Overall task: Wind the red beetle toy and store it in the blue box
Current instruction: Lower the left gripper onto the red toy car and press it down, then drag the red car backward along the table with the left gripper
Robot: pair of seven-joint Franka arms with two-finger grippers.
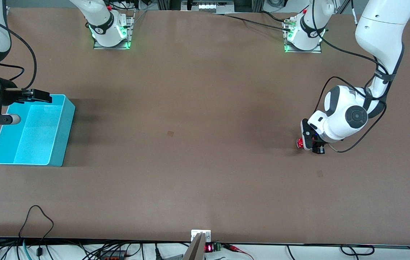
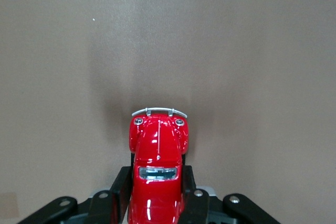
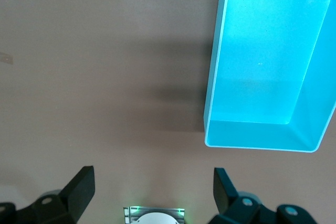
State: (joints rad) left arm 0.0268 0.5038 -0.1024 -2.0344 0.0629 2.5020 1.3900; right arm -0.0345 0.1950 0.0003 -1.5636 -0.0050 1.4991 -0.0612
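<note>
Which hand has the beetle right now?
The left hand, low at the left arm's end, shut on the red beetle toy. The right hand is open above the blue box.

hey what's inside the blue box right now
Nothing: the blue box shows only its bare floor. In the front view the right pincer covers one corner. The red beetle toy is in the left pincer, at the table's other end.

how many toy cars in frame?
1. The red beetle toy sits at the left arm's end of the table, clamped in the left gripper. None in the blue box, which looks empty; right gripper open above the table.
</note>
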